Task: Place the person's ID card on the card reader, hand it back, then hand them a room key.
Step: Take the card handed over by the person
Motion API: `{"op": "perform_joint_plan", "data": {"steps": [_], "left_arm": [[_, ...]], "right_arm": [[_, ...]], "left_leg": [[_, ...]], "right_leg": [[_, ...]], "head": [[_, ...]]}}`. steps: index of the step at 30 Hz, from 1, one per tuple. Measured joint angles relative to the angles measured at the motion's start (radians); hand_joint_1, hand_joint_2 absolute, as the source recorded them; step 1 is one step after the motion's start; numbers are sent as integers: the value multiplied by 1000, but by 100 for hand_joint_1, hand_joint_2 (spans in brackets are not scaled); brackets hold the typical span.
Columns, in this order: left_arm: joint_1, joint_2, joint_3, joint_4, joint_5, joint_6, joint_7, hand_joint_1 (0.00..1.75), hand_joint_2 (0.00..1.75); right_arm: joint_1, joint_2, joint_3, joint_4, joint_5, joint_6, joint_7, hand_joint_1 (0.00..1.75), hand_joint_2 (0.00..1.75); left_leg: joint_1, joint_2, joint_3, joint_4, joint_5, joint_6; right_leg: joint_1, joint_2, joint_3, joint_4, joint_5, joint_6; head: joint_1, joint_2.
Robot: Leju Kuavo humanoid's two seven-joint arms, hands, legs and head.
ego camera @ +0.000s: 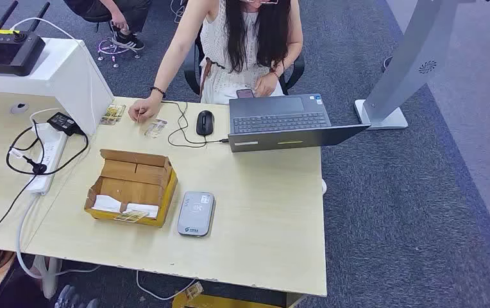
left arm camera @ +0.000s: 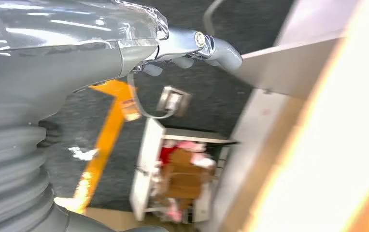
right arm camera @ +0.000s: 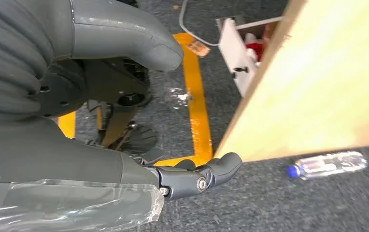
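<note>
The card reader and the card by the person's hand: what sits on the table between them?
In the head view, only bare tabletop separates the card reader from the card; the open cardboard box stands just beside that stretch.

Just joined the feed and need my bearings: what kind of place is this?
Likely an office or lab staged as a check-in desk: a wooden table on grey carpet holds a laptop, a card reader and a power strip, with a person seated opposite.

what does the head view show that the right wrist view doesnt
Head view alone: the card reader, the cardboard box, the laptop, the mouse, and a person's hand beside a card. Right wrist view alone: the right hand, a plastic bottle on the carpet, yellow floor tape. Both: the wooden table.
</note>
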Motion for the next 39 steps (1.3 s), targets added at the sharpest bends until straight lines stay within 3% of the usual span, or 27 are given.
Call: {"op": "perform_joint_plan", "data": {"steps": [12,17,25,39], "left_arm": [[50,-47,-26,-295,29,-31,-66,0,175],[37,-49,-80,-421,10,14,-95,0,175],[-61,-11,-206,-560,-109,171,-90,0,175],[-228,83,-369,-570,-493,356,60,0,175]], "right_arm": [[-17,19,-129,8,80,2,-45,0,175],[-31,25,-173,14,133,0,-58,0,175],[-60,43,-235,30,210,-7,-66,0,175],[-91,59,-268,54,292,-15,-56,0,175]], "left_leg": [[0,0,0,0,0,0],[1,0,1,0,0,0],[1,0,2,0,2,-2],[1,0,1,0,2,-2]], "right_leg": [[1,0,0,0,0,0],[2,0,0,0,0,0],[2,1,1,1,1,-1],[2,1,0,1,1,-1]], "head": [[1,0],[2,0],[2,0],[2,0]]}}
